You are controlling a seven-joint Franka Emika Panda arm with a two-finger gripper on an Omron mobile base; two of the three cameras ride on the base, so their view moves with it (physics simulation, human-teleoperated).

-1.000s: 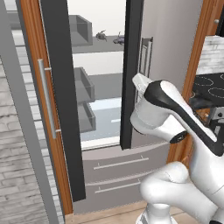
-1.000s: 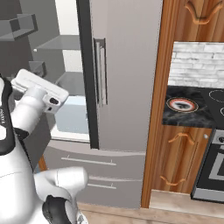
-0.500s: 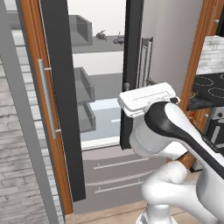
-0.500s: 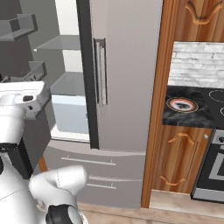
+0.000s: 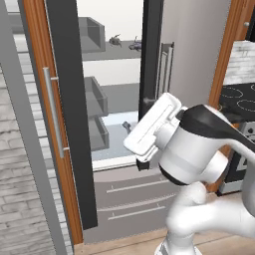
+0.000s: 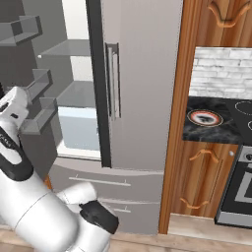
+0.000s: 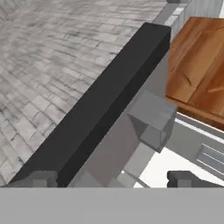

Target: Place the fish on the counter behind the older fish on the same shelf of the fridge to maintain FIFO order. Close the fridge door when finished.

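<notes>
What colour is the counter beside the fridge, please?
The counter is black marble-look with pale veins, over orange-brown wooden cabinets. The right base view shows it best.

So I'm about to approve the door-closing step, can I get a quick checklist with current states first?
1. Two fish on the top shelf: ok, the fish and the older fish both lie there.
2. FIFO order, which sits behind: cannot tell.
3. Fingers empty: ok, nothing between them.
4. Left fridge door shut: not ok, it stands wide open.
5. Arm out of the fridge interior: ok.
6. Right door shut: ok.
</notes>
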